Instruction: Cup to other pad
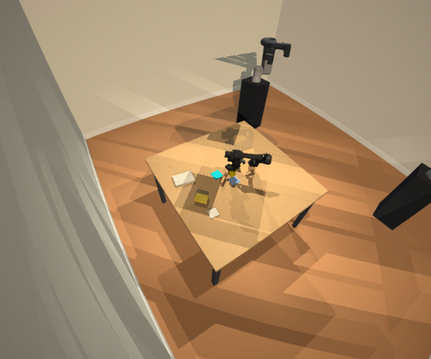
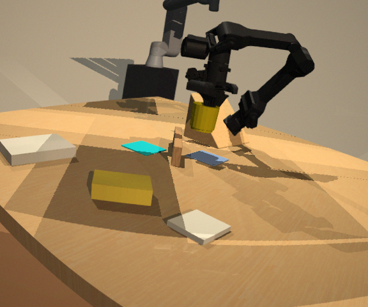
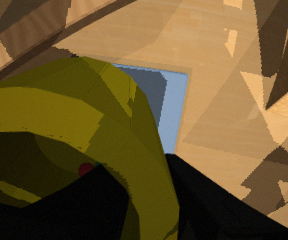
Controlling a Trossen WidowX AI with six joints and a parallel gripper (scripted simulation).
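The pincer (image 2: 210,99) is almost closed and grips the rim of the yellow cup (image 2: 204,117), which hangs upright in the air above the desk (image 2: 276,258). In the wrist view one red marble (image 3: 86,168) shows inside the cup. At 5 o'clock below the cup lies the blue pad (image 2: 207,157). The small wooden wall (image 2: 177,146) stands between it and the cyan pad (image 2: 143,147), at 8 o'clock.

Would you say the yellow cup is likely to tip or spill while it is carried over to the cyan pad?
Probably stable for now: the cup hangs upright, clamped at its rim by the gripper. It looks rigid and round, so it might swing in a one-sided hold. At least one marble sits loose inside, so a tilt could spill it.
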